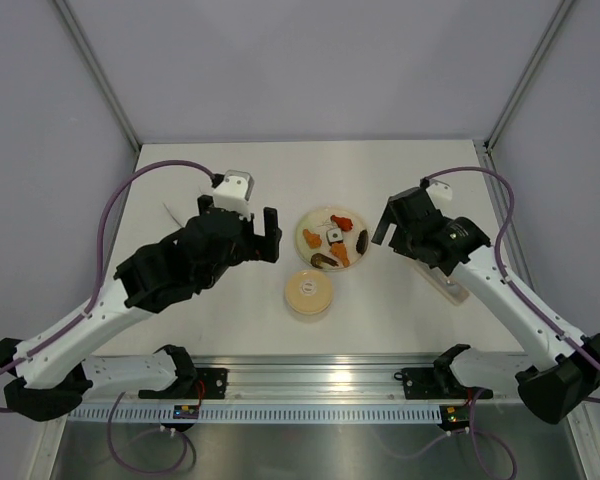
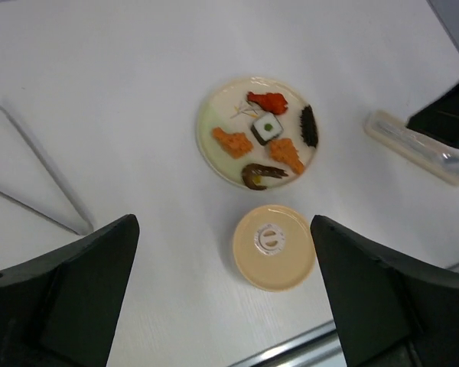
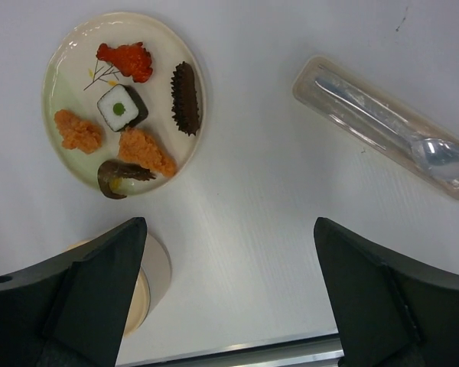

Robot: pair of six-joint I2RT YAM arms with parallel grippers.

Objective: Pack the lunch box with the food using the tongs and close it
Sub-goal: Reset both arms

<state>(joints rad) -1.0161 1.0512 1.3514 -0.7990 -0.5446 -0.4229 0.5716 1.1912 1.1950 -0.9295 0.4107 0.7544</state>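
white arms [image 1: 70, 330], purple cables [image 1: 107, 215], black, seemingly matte left gripper [image 1: 263, 238].

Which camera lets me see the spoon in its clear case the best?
The right wrist view: the whole clear case shows, with the spoon inside. The left wrist view shows it smaller, at the right edge. The top view shows only an end poking out from under the right arm.

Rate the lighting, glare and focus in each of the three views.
Top external: soft, even light, only faint shadows on the table. Left wrist: the plate is sharp, the left gripper's fingers dark and soft-edged. Right wrist: mild glare on the spoon in its clear case; the right gripper's fingers are nearly featureless black.
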